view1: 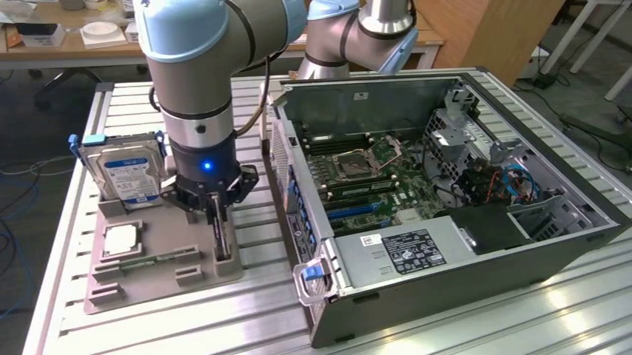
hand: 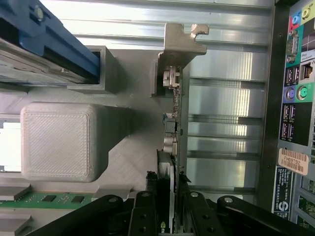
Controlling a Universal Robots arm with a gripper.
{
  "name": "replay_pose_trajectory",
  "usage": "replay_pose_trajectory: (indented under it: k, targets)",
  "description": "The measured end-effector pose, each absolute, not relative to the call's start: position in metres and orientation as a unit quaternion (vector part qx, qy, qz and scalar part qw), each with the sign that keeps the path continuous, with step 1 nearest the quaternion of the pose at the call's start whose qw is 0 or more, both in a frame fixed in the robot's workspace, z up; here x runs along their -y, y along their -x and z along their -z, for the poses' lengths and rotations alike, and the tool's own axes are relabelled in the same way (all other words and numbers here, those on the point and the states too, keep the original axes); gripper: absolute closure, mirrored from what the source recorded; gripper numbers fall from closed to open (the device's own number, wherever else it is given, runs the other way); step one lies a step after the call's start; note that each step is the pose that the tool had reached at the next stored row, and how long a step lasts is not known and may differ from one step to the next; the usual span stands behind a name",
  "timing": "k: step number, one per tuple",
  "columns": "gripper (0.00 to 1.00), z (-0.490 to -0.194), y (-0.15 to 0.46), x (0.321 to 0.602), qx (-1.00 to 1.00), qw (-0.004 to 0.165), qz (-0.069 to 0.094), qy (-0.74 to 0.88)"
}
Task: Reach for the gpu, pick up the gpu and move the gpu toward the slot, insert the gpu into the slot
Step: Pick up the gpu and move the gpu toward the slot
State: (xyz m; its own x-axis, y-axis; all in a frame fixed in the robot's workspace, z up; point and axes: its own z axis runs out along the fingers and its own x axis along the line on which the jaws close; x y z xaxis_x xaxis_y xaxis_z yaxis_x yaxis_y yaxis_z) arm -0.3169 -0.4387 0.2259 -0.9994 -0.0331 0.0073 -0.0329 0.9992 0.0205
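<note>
Claw (hand: 168, 209) astride gpu (hand: 178, 105), which stands on edge in tray (view1: 148, 285). Clamped or not: clamped. Risk: weak or off-centre grip lets card tilt, snag tray.

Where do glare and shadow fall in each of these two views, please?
Exterior view: overhead light glares off the ribbed table toward the exterior view's right, while the near wall of the computer case lies in shade. Wrist view: the table slats beside the gpu are washed out by reflection, and the end effector reads as a dark shape.
</note>
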Motion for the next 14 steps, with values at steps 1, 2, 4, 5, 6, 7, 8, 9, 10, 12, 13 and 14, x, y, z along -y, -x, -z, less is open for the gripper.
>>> replay_pose_trajectory:
  k: [1, 2, 4, 5, 6, 7, 8, 9, 10, 12, 13, 14]
  targets:
    - [0.74, -0.226, 0.3169, 0.4387, 1.0, 0.004, 0.01, -0.017]
    - [0.74, -0.226, 0.317, 0.4387, 1.0, 0.004, 0.01, -0.017]
    - [0.74, -0.2259, 0.3169, 0.4387, 1.0, 0.004, 0.01, -0.016]
    - [0.74, -0.2259, 0.317, 0.4387, 1.0, 0.004, 0.01, -0.016]
    - [0.74, -0.2259, 0.3169, 0.4387, 1.0, 0.004, 0.01, -0.017]
    - [0.74, -0.2259, 0.3169, 0.4387, 1.0, 0.004, 0.01, -0.016]
    - [0.74, -0.2259, 0.3169, 0.4387, 1.0, 0.004, 0.01, -0.016]
    - [0.74, -0.226, 0.3169, 0.4387, 1.0, 0.004, 0.01, -0.017]
    - [0.74, -0.2261, 0.3169, 0.4387, 1.0, 0.004, 0.01, -0.017]
    - [0.74, -0.228, 0.3169, 0.4387, 1.0, 0.004, 0.01, -0.017]
    - [0.74, -0.2295, 0.317, 0.4387, 1.0, 0.004, 0.01, -0.017]
    - [0.74, -0.2308, 0.3169, 0.4387, 1.0, 0.004, 0.01, -0.017]
